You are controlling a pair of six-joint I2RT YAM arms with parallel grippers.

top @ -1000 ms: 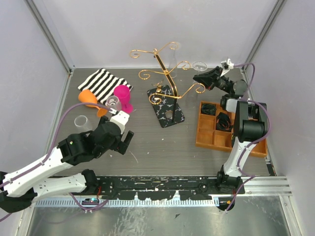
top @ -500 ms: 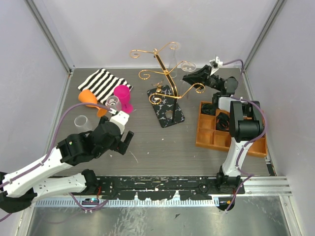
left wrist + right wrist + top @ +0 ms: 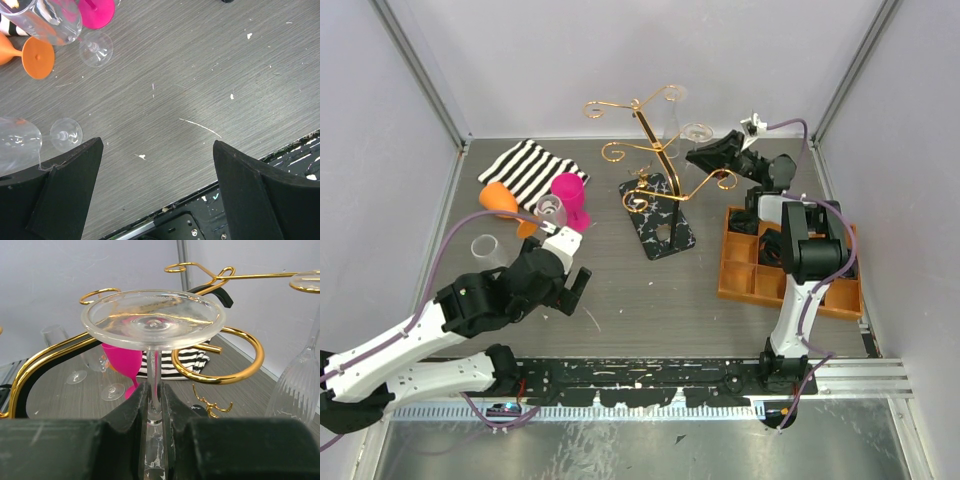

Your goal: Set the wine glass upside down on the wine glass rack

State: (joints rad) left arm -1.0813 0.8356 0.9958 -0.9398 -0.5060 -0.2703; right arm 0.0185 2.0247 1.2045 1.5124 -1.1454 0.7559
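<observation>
My right gripper (image 3: 707,156) (image 3: 154,399) is shut on the stem of a clear wine glass (image 3: 152,320), held upside down with its round foot (image 3: 698,131) on top. The bowl hangs hidden below the fingers. The glass sits just beside a curled gold arm (image 3: 220,362) of the wine glass rack (image 3: 655,150), whose black marbled base (image 3: 658,215) lies on the table. I cannot tell whether the glass touches the rack. My left gripper (image 3: 570,285) (image 3: 157,165) is open over bare table near the front edge, holding nothing.
A ribbed clear glass (image 3: 300,375) hangs on the rack at the right. Pink (image 3: 568,192), orange (image 3: 500,198) and clear glasses (image 3: 485,246) lie at the left by a striped cloth (image 3: 530,168). An orange compartment tray (image 3: 750,265) stands under the right arm.
My right gripper has carried the wine glass leftward, from beyond the rack's right arm up to its spiral end. The left arm has not moved.
</observation>
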